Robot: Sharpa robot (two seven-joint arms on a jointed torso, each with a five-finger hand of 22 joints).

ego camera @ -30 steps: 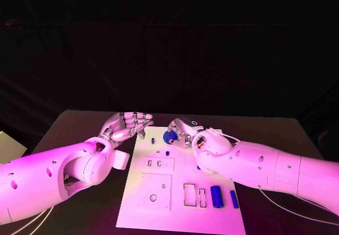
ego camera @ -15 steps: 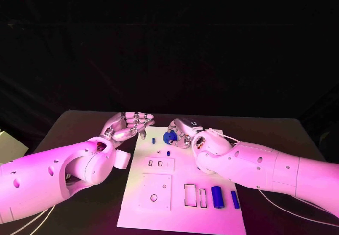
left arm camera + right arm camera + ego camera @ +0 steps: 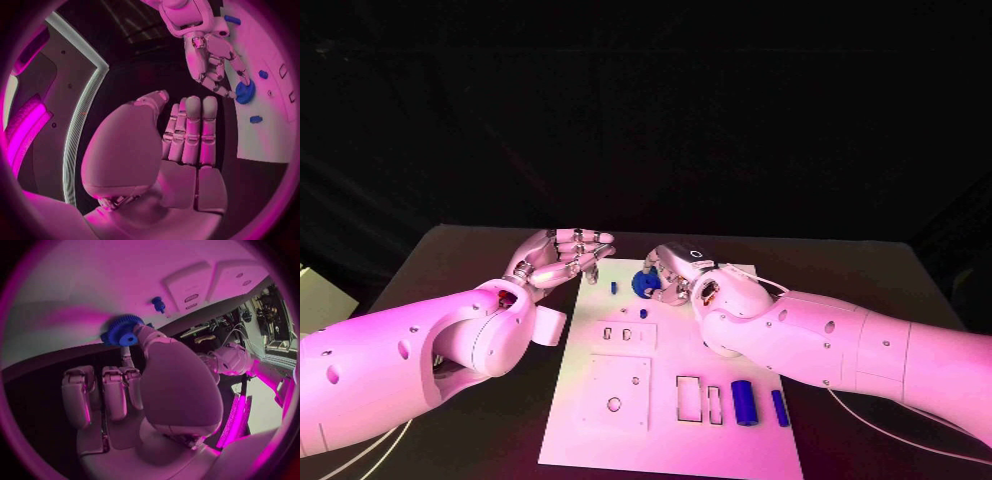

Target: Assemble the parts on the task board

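The right hand [image 3: 687, 279] pinched the blue gear [image 3: 648, 282] at the task board [image 3: 668, 420]'s upper middle, presumably to seat it. The left hand [image 3: 561, 258] hovered upper left, fingers curled, holding nothing, probably keeping clear.

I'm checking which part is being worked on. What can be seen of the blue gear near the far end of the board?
The blue gear is a small round wheel with a toothed rim and a raised hub at its centre, plastic by its look. It sits at the far end of the white task board, near a small blue peg. The right hand touches it with a fingertip at the hub; the left hand stays clear of it.
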